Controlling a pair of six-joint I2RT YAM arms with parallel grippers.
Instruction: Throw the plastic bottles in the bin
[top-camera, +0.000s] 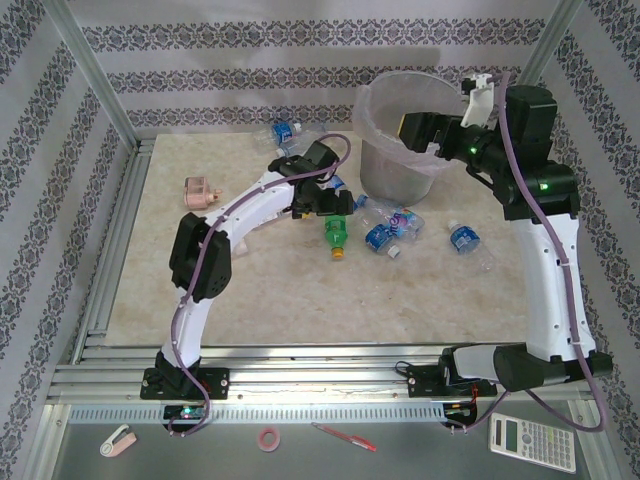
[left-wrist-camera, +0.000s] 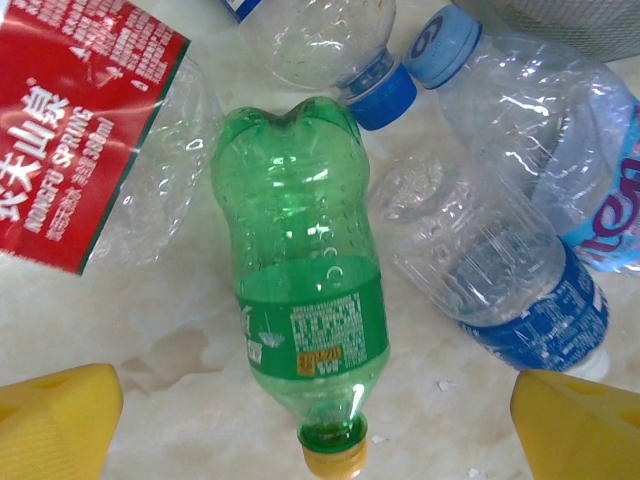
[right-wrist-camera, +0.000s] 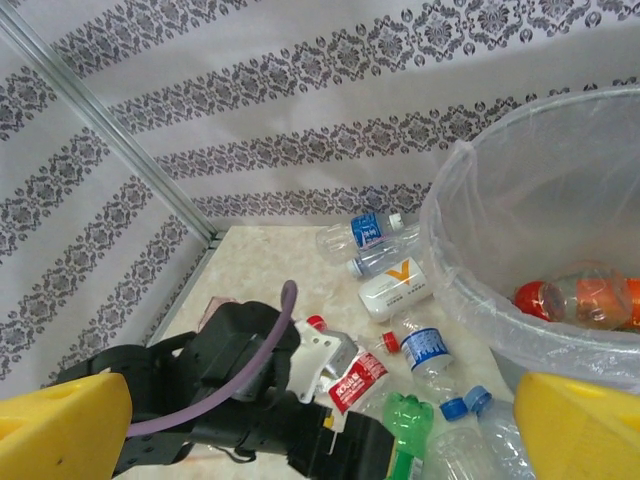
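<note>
A green bottle with a yellow cap lies on the table, cap toward the camera. My left gripper hovers open above it, a yellow finger on either side and well apart from it. Beside it lie a red-labelled bottle and a blue-labelled one. From above, the left gripper sits over the bottle cluster by the green bottle. My right gripper stands open and empty over the rim of the bin. Inside the bin rests an orange-red bottle.
More bottles lie loose: blue-labelled ones right of the cluster, one by the back wall, a white one near the bin. A pinkish boxy object sits at the left. Aluminium rails frame the table.
</note>
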